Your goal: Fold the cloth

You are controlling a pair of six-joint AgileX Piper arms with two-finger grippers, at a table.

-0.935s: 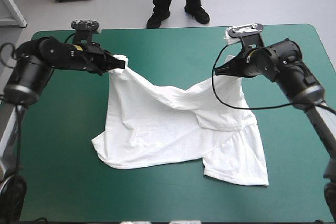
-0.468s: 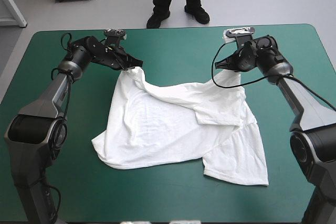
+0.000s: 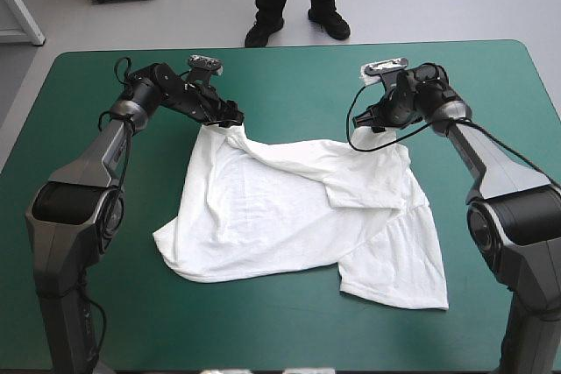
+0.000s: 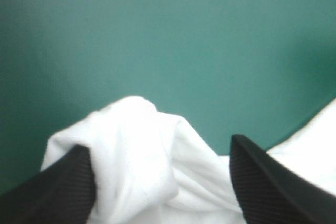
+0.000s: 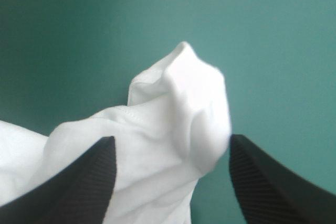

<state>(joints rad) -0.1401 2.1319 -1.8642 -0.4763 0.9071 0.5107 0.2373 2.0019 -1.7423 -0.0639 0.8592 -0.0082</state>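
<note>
On the table (image 3: pixel 96 304), seen from high, the T-shirt (image 3: pixel 280 216) lies spread and rumpled. Both arms reach low to its far corners, left gripper (image 3: pixel 233 118) and right gripper (image 3: pixel 366 120). Left wrist: fingers (image 4: pixel 65 184) stand apart, bunched shirt between. Right wrist: fingers (image 5: pixel 84 182) likewise parted around a peaked fold.
</note>
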